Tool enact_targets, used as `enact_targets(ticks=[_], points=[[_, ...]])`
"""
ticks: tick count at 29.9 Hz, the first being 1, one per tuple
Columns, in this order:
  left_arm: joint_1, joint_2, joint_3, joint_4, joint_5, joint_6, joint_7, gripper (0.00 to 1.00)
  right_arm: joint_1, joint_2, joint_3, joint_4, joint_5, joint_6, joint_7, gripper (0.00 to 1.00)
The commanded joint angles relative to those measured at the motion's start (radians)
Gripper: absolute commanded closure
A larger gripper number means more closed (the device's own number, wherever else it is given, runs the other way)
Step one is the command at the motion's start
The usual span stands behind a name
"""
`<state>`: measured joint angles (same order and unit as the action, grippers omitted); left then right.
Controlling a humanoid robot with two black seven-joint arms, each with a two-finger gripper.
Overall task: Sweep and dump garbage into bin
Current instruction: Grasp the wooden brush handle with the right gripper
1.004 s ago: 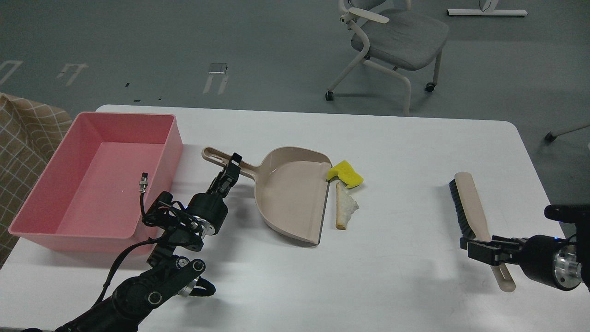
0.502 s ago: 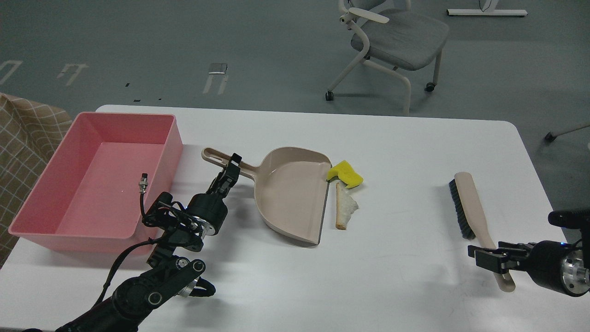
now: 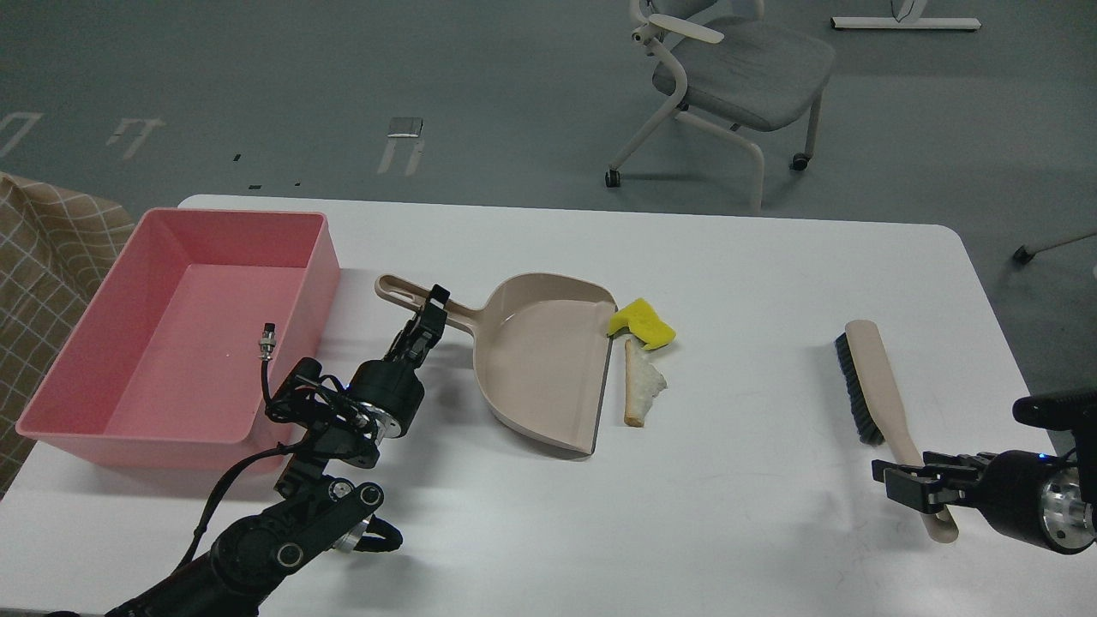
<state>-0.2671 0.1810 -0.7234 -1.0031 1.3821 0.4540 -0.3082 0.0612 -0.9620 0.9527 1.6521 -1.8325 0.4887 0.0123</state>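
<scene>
The pink bin [image 3: 171,326] sits empty at the table's left and nothing there has shifted, but the right gripper [image 3: 913,487] has slid down the brush [image 3: 887,411] to its handle end, so sweeping seems about to start. The left gripper [image 3: 426,321] still pinches the dustpan [image 3: 536,360] handle, whereas whether the right has clamped is hard to tell. The yellow chunk [image 3: 643,324] and bread slice [image 3: 643,386] lie just beside the pan's lip, unswept.

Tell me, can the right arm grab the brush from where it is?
Probably yes. The right gripper sits right at the brush handle's near end, and nothing lies between them. Whether its fingers already pinch the handle is too dark to tell.
</scene>
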Motion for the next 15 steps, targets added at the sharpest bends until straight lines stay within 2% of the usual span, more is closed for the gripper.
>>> enact_targets(ticks=[1,3,11,15], points=[[-0.001,0.0,0.001,0.0,0.001,0.0,0.0,0.73,0.0,0.0,0.0,0.0,0.001,0.0,0.0,0.35],[0.0,-0.001,-0.001,0.0,0.002,0.0,0.0,0.73,0.0,0.0,-0.002,0.0,0.001,0.0,0.0,0.4],[-0.001,0.0,0.001,0.0,0.001,0.0,0.001,0.73,-0.011,0.0,-0.005,0.003,0.001,0.0,-0.002,0.44],[-0.001,0.002,-0.001,0.0,0.002,0.0,0.003,0.73,0.003,-0.001,-0.032,0.003,-0.001,0.0,-0.002,0.49]])
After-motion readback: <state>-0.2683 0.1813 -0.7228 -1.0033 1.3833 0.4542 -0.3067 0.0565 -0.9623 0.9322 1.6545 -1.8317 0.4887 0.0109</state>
